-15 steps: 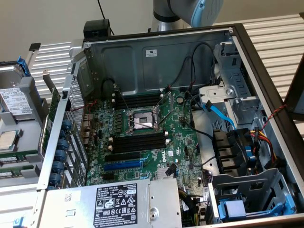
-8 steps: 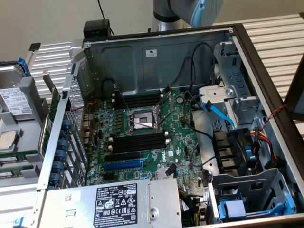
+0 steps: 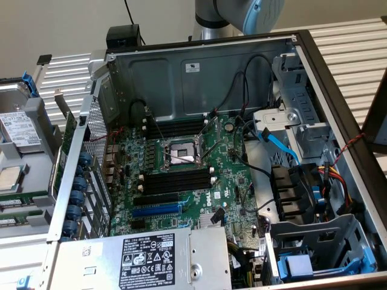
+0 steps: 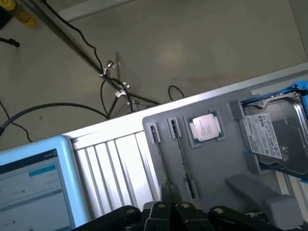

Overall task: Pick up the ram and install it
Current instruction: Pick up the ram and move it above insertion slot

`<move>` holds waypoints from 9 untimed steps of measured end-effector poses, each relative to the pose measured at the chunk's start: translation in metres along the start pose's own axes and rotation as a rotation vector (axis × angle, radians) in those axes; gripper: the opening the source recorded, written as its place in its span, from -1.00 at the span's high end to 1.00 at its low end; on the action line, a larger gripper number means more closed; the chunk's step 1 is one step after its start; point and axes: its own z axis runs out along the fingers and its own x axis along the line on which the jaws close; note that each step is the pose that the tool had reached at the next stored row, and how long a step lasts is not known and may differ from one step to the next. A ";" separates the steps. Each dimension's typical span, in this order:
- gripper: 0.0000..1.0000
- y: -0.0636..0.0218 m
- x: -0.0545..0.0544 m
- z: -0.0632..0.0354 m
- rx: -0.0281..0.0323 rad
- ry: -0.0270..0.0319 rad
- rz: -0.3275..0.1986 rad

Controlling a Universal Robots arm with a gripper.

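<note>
1. Gripper (image 4: 172, 206): the two fingers are closed against each other and hold nothing. It hangs over the grey parts tray (image 4: 226, 168), near the tray's narrow recesses.
2. The ram (image 3: 25, 198): two green sticks standing in the tray at the exterior view's left, outside the computer case (image 3: 199, 75) and just below the processor (image 3: 8, 178).
3. Tray contents, wrist view: one processor (image 4: 206, 128) with fine print on its metal lid, and one hard drive (image 4: 272, 135) with a white label. The print on both is too small to read.
4. Motherboard (image 3: 233, 181): one open CPU socket (image 3: 180, 152), black memory slots (image 3: 176, 182) on two sides of it with no stick fitted, and one blue expansion slot (image 3: 156, 210).
5. Power supply (image 3: 181, 263): one black label (image 3: 148, 256) with white certification marks, text not legible.
6. Case rear wall: one small white sticker (image 3: 192, 67), unreadable.
7. One tablet screen (image 4: 33, 185), lit; its text cannot be read.
</note>
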 end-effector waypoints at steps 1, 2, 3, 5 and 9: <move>0.79 0.0000 0.000 -0.0001 -0.0001 0.0013 -0.019; 0.79 -0.0001 0.000 -0.0001 0.0000 0.0024 -0.037; 0.79 -0.0001 0.000 0.0000 0.0001 0.0034 -0.055; 0.79 0.0000 0.000 0.0000 0.0002 0.0057 -0.092; 0.79 -0.0001 0.000 0.0012 0.0006 0.0114 -0.164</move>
